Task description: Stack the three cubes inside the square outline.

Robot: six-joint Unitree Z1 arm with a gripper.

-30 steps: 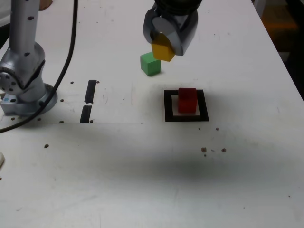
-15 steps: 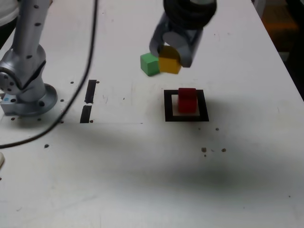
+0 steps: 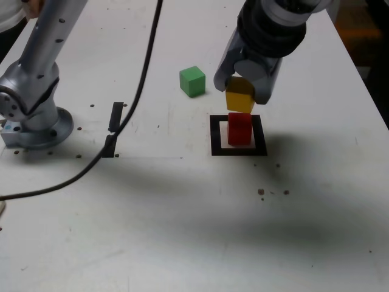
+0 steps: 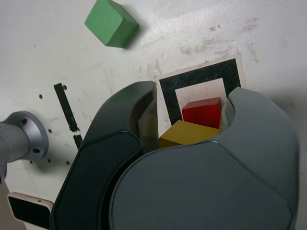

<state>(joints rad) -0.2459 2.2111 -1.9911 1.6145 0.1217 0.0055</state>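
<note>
The gripper point(image 3: 243, 85) is holding the yellow cube point(image 3: 240, 96) between its fingers, above the desk point(image 3: 152, 231). The black square outline point(image 3: 216, 146) lies between the desk's middle and its right edge, in the exterior view. The green cube point(image 3: 192, 82) is on the desk, farther from its right edge. The red cube point(image 3: 239, 129) sits inside the outline.

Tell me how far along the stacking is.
Done: the red cube sits inside the square outline. In hand: the gripper holds the yellow cube, near the red one but not clearly on it. Left: the green cube lies on the table outside the outline.
</note>
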